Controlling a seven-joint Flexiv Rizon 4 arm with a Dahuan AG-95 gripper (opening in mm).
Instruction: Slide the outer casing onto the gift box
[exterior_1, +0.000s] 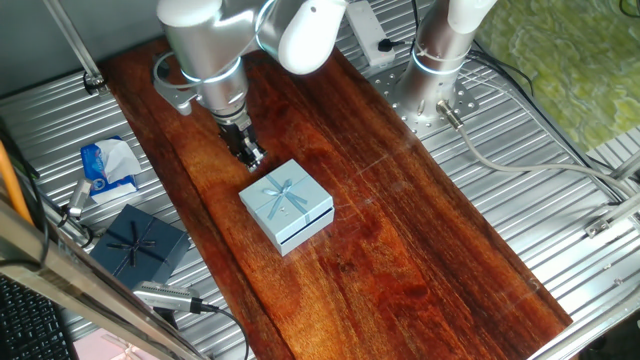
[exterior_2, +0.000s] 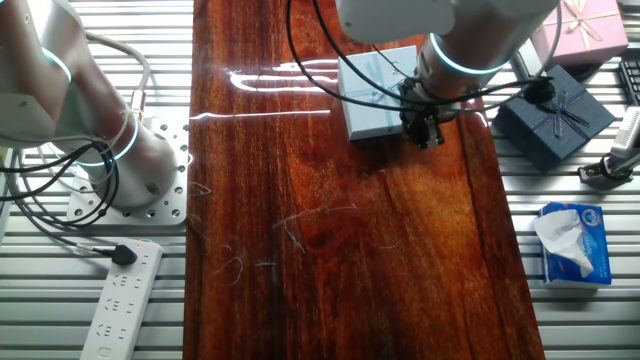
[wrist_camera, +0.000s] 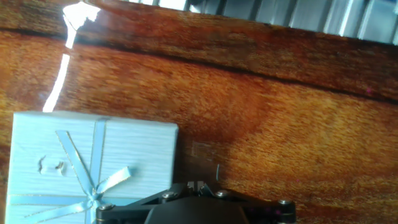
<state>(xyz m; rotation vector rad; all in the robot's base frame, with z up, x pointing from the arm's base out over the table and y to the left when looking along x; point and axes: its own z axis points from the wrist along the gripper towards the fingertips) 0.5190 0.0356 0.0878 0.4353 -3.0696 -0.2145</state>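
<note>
The outer casing (exterior_1: 286, 203) sits mid-board with the gift box (exterior_1: 305, 230) apparently almost fully sleeved, only a thin edge showing below, while the gripper (exterior_1: 253, 157), fingers seemingly pressed together holding nothing, hovers just beside its far-left edge, probably poised for pushing.

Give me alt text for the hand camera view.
A light blue outer casing with a pale ribbon bow lies on a glossy reddish wooden table, at lower left. The dark gripper base fills the bottom edge beside it.
</note>
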